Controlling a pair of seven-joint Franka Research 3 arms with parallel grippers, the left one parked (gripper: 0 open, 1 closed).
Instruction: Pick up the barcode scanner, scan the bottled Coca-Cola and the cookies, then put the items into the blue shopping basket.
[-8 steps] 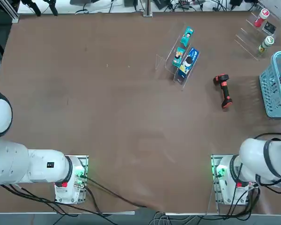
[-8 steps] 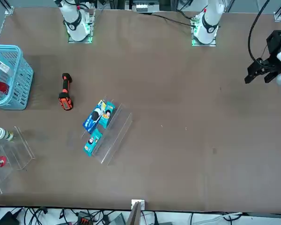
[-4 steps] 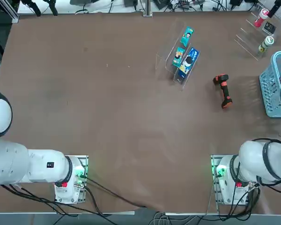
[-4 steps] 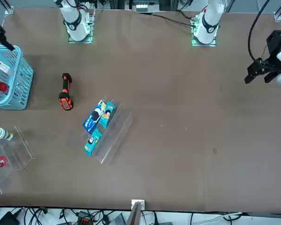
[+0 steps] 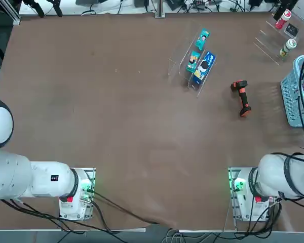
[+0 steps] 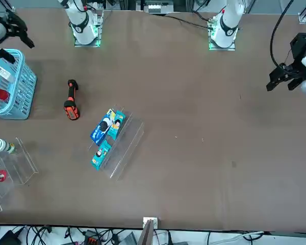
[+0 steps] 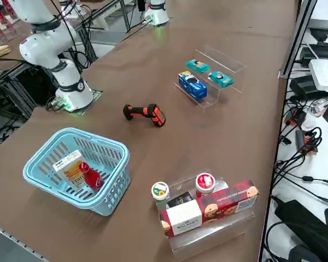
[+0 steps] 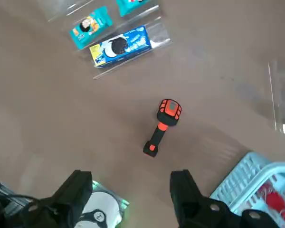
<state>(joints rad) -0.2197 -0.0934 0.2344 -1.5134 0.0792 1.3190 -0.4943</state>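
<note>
2 items in lattice plastic blue shopping basket (image 7: 106, 204) | pistol-shaped barcode scanner (image 7: 145, 113) on tbl

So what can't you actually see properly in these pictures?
- Blue shopping basket: cut by the top view's right edge.
- Right gripper: open; absent from the side view, cut off at the top and front views' edges.
- Cookies and bottled Coca-Cola in the basket: labels too small.

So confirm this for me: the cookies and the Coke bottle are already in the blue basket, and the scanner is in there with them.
Not quite. The scanner lies on the table, outside the basket; the right side view shows it. The cookies and Coke bottle are in the basket.
</note>
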